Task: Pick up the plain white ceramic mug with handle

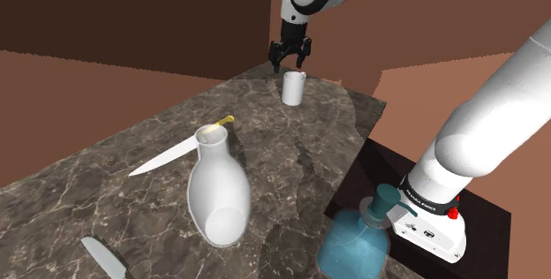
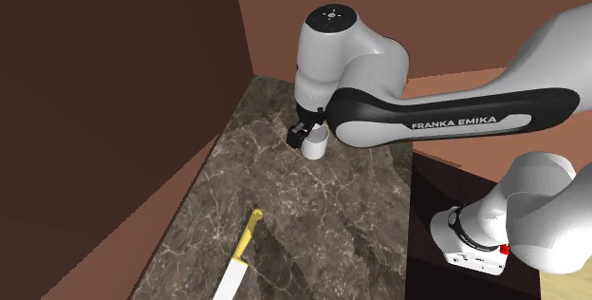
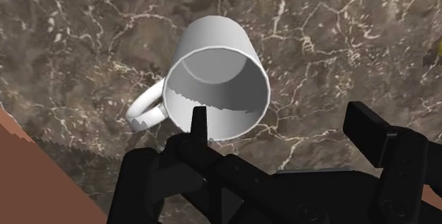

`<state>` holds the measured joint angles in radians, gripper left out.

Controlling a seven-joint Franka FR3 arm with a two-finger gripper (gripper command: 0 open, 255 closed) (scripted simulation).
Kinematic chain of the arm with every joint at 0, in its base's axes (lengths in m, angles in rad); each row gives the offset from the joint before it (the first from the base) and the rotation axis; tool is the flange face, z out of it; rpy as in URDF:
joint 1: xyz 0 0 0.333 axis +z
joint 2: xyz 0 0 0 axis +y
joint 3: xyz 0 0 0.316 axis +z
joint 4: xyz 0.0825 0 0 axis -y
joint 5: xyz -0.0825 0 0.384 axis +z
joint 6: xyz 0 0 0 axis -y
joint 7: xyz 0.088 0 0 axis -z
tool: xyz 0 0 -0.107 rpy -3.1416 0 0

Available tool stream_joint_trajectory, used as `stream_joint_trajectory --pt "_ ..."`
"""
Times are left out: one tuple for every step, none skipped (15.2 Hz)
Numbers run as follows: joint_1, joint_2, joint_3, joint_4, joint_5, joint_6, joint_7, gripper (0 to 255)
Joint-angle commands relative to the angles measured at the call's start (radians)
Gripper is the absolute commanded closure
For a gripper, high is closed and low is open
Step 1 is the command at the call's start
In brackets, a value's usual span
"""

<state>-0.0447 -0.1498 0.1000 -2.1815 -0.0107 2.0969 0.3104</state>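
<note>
The mug (image 1: 293, 88) is plain white, a short straight-sided cylinder with a thin rim and a single loop handle (image 3: 146, 109). Its inside is shaded pale grey in the wrist view. It stands on the dark veined marble counter (image 1: 291, 158), in the upper middle of the shoulder view near the counter's far edge. In the second exterior view it sits just above the frame's centre, partly hidden by the arm's wrist.

The black gripper (image 1: 290, 56) hangs directly over the mug with its fingers spread wide, and nothing is clasped between them. In the shoulder view the fingertips sit just above the rim. In the wrist view one finger (image 3: 198, 120) overlaps the near part of the rim while the other (image 3: 368, 125) lies outside the mug wall over bare counter. Whether either finger touches the mug cannot be told.

The mug is upright, its long axis vertical and its mouth opening up towards the gripper. The handle sticks out sideways, on the same side as the finger that overlaps the rim.

Lower in the shoulder view stand a white vase (image 1: 216, 193) and a blue pump bottle (image 1: 353, 242). A yellow-handled knife (image 1: 181, 152) lies flat left of centre.
</note>
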Motion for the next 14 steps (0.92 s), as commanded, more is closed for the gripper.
stream_joint_trajectory --pt "-0.002 0.021 0.000 -0.005 -0.005 0.027 0.003 0" --pt "-0.002 0.025 0.000 -0.014 -0.006 0.040 0.004 0" --pt "-0.002 0.030 0.000 -0.023 -0.006 0.054 0.005 0" --pt "-0.002 0.035 0.000 -0.031 -0.007 0.067 0.005 0" --pt "-0.002 0.041 0.000 -0.040 -0.008 0.081 0.006 0" --pt "-0.002 0.049 0.001 -0.052 -0.009 0.102 0.008 0" --pt "-0.002 0.049 0.001 -0.053 -0.009 0.102 0.008 0" --pt "-0.002 0.049 0.001 -0.052 -0.009 0.102 0.008 0" --pt "-0.003 0.048 0.000 -0.054 -0.009 0.102 0.006 255" --pt "-0.002 0.048 0.000 -0.054 -0.009 0.103 0.007 255" --pt "-0.002 0.048 0.000 -0.054 -0.009 0.102 0.007 255" --pt "-0.002 0.049 0.000 -0.053 -0.009 0.102 0.007 255" --pt "-0.002 0.049 0.001 -0.053 -0.009 0.102 0.007 255" --pt "-0.002 0.049 0.001 -0.053 -0.009 0.102 0.007 255"
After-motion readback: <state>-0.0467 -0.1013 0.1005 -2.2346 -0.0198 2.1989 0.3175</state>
